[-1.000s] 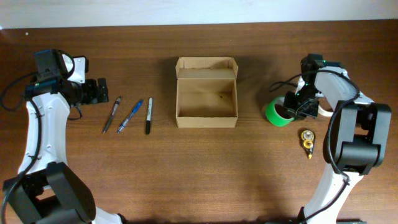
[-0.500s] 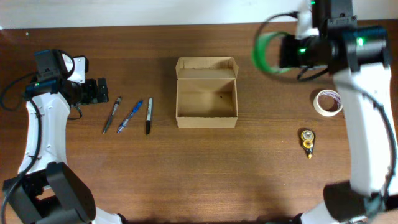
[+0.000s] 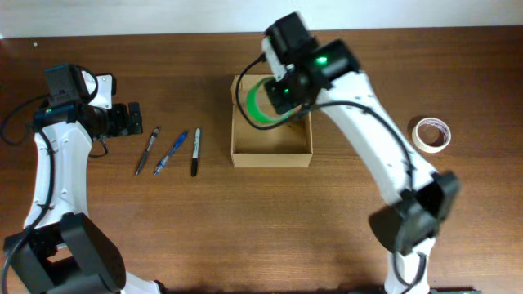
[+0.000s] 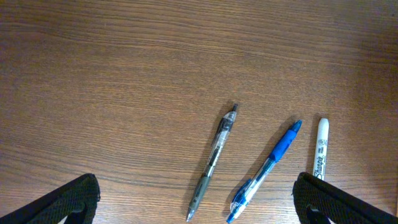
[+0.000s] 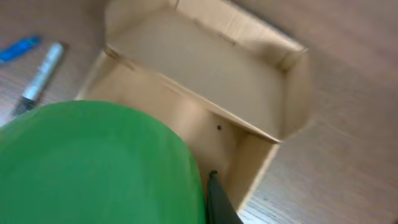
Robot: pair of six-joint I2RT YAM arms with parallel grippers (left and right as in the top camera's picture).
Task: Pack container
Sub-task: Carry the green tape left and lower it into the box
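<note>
The container (image 3: 270,150) is an open tan cardboard box at the table's middle, lid flap folded back. It also fills the right wrist view (image 5: 205,68). My right gripper (image 3: 274,98) is shut on a green tape roll (image 3: 257,102) and holds it above the box's far left part; the roll (image 5: 99,162) fills the lower left of the right wrist view. My left gripper (image 4: 198,205) is open and empty, hovering over a grey pen (image 4: 212,159) and a blue pen (image 4: 266,168); it sits at the far left in the overhead view (image 3: 131,119).
A black Sharpie marker (image 3: 195,152) lies right of the grey pen (image 3: 148,149) and the blue pen (image 3: 172,152). A beige tape roll (image 3: 431,135) lies at the right. The far table edge meets a white wall.
My right arm lifted the green tape roll from the table's right side and carried it left to above the box. The left arm has not moved.
</note>
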